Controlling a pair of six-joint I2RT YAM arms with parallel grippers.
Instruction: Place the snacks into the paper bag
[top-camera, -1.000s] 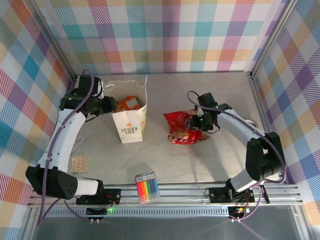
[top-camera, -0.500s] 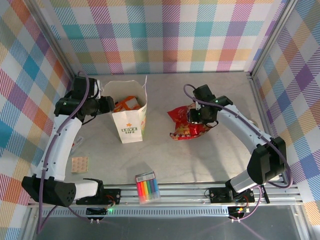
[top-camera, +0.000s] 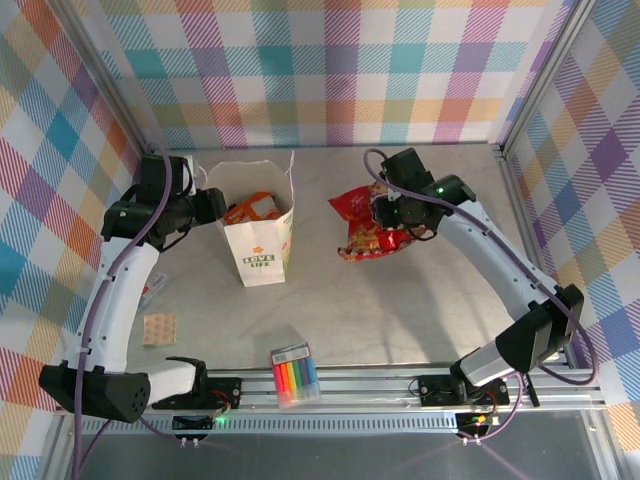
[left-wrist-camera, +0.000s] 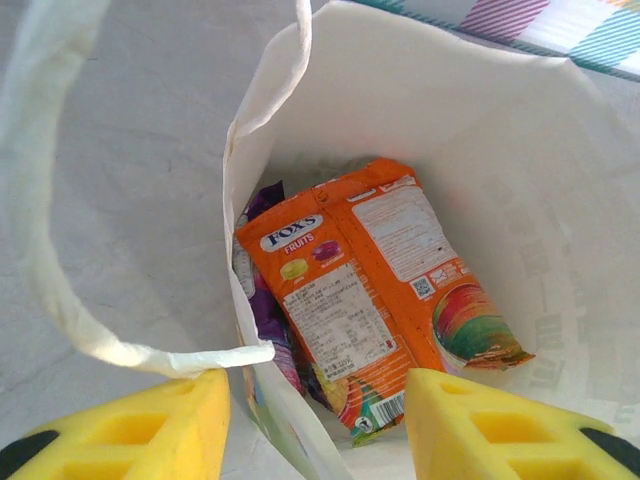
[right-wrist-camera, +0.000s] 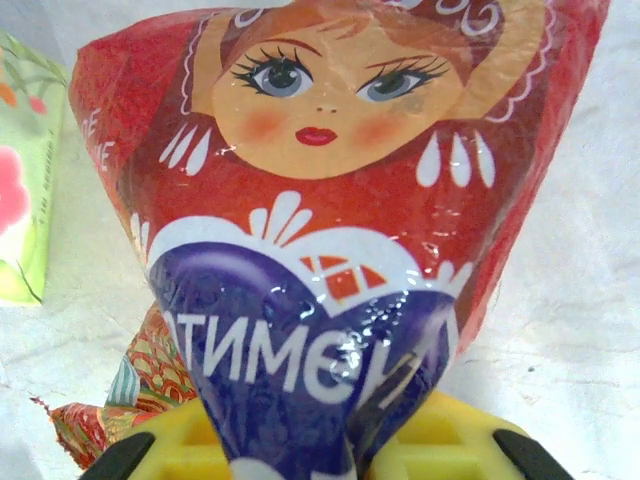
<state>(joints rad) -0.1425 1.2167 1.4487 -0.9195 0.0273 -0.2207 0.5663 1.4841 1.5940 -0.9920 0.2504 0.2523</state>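
My right gripper (top-camera: 388, 218) pinched the red packet (top-camera: 365, 238) and was lifting it straight up. My left gripper (left-wrist-camera: 315, 420) had its fingers spread around the bag's left wall, I think to steady it.

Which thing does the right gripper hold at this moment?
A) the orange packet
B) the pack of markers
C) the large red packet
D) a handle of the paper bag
C: in the right wrist view the right gripper is closed on the lower end of the large red packet, while the orange packet lies inside the paper bag.
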